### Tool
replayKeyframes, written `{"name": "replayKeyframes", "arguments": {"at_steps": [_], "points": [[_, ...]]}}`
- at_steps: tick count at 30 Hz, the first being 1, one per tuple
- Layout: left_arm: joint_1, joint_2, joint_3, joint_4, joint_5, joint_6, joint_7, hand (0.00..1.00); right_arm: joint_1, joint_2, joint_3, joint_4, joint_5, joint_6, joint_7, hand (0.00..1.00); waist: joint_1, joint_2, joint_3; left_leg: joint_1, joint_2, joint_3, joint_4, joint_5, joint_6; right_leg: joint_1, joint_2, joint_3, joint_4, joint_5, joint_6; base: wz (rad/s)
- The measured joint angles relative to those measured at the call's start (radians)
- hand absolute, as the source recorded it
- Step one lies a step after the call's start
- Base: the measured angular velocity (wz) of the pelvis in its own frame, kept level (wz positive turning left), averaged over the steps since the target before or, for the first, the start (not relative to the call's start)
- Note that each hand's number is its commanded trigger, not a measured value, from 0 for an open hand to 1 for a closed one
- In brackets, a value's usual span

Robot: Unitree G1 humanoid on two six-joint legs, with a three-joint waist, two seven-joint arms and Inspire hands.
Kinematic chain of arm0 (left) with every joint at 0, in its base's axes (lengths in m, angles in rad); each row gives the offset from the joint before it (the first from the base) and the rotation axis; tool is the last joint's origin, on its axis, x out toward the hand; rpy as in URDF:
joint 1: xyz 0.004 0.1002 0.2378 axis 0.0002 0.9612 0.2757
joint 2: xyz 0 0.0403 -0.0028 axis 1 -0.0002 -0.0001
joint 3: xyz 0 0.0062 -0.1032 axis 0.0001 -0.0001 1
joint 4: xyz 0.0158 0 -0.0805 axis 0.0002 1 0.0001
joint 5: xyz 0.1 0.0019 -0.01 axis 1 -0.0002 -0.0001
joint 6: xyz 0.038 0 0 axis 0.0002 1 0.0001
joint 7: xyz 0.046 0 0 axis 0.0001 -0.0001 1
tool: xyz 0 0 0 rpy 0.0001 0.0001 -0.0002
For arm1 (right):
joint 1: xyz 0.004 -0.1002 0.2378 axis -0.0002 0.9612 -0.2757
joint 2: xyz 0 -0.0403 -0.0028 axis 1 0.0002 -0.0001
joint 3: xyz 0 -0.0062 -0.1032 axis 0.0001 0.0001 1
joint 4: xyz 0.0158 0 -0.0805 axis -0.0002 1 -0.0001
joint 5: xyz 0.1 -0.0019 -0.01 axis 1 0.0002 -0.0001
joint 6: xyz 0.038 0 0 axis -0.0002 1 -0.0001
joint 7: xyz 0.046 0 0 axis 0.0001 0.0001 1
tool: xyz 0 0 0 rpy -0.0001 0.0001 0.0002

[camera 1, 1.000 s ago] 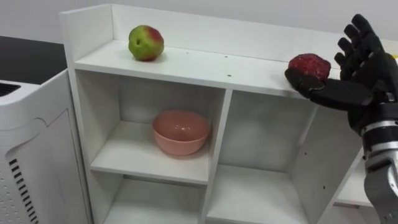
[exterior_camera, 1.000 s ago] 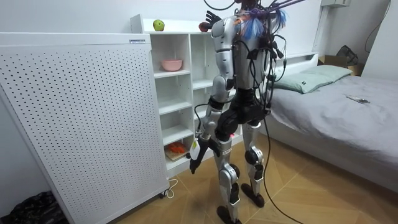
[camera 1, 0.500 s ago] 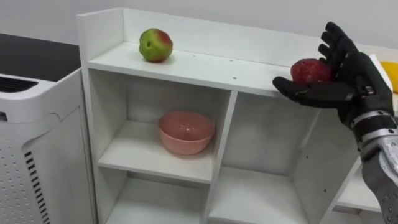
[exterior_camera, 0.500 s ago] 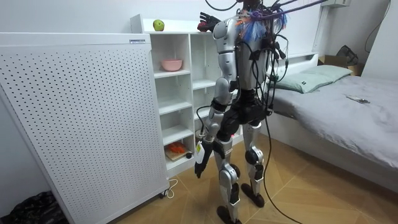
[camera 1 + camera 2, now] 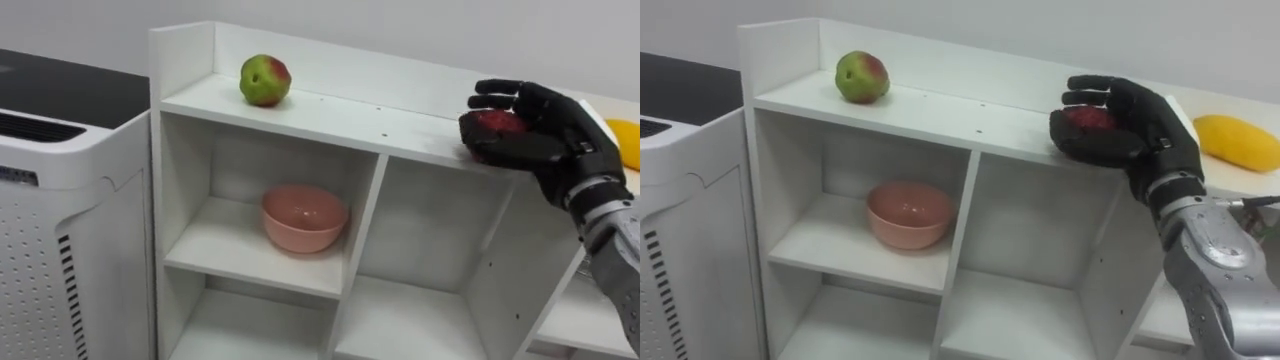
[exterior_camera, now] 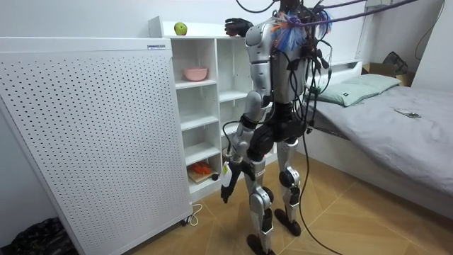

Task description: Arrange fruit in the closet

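A dark red fruit (image 5: 497, 123) is in my right hand (image 5: 545, 140), whose fingers and thumb curl round it just above the right part of the white closet's top shelf (image 5: 330, 115). A green and red apple (image 5: 265, 80) rests on that same shelf towards its left end, well apart from the hand. In the room view I stand facing the closet (image 6: 202, 106) with the right arm raised to its top. My left hand (image 6: 226, 185) hangs low beside my thigh.
A pink bowl (image 5: 304, 217) sits in the upper left compartment. A yellow fruit (image 5: 1237, 142) lies on a surface to the right of the hand. A white perforated cabinet (image 5: 60, 220) stands left of the closet. Something orange (image 6: 202, 170) lies on a low shelf; a bed (image 6: 382, 120) is to my right.
My right hand's fingers, straight with the red fruit on the palm before, have curled over it. The camera has shifted, so the closet sits further right in the picture.
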Motion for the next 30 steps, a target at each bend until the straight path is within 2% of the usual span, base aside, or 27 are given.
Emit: {"name": "replayKeyframes", "arguments": {"at_steps": [6,18,22,24,27,29,30], "points": [[-0.002,0.001,0.001,-0.007,0.000,0.001,0.003,0.00,-0.001,-0.002,-0.001,-0.003,0.012,0.002,0.009,1.00,0.000,-0.003,-0.0022,0.000,0.000,0.000,0.005,0.000,0.000,0.000,0.000,0.000,-0.002,0.000,0.000,0.00],[-0.003,0.016,-0.002,-0.011,-0.050,0.000,0.044,0.00,0.000,-0.009,0.004,-0.008,0.086,-0.007,0.010,1.00,-0.004,0.003,0.0013,0.002,0.000,0.000,-0.001,0.000,0.000,0.000,0.001,-0.008,-0.004,0.000,0.000,0.00],[0.003,0.015,-0.004,-0.011,-0.050,0.000,0.044,0.00,0.007,-0.009,0.013,-0.039,0.154,-0.006,0.011,1.00,-0.010,0.017,0.0006,0.004,0.000,0.002,-0.004,0.000,0.000,0.000,0.001,-0.007,-0.004,0.000,0.000,0.00],[0.004,0.017,-0.017,-0.008,-0.059,0.000,0.049,0.00,0.021,-0.008,0.033,-0.078,0.168,-0.008,0.011,1.00,-0.011,0.029,-0.0010,0.007,0.000,0.004,-0.007,0.000,0.000,0.000,0.001,-0.006,-0.004,0.000,0.000,-0.04],[0.003,0.015,-0.024,0.001,-0.058,-0.007,0.058,0.00,0.094,-0.004,0.071,-0.228,0.190,-0.008,0.036,1.00,0.003,0.045,-0.0007,0.018,0.003,0.031,-0.009,0.001,0.000,0.000,0.002,-0.003,-0.004,0.000,0.000,-0.23],[0.011,0.014,-0.025,0.011,-0.057,-0.008,0.070,0.00,0.181,0.014,0.088,-0.337,0.249,-0.004,0.080,1.00,0.006,0.054,-0.0050,0.028,0.003,0.033,-0.013,0.001,0.000,0.009,0.002,-0.005,-0.006,0.000,0.000,-0.05],[0.011,0.014,-0.024,0.013,-0.057,-0.010,0.072,0.00,0.206,0.022,0.097,-0.360,0.272,-0.007,0.087,1.00,0.009,0.055,-0.0046,0.033,0.003,0.034,-0.015,0.001,-0.001,0.011,0.003,-0.004,-0.007,0.000,0.000,0.00]]}}
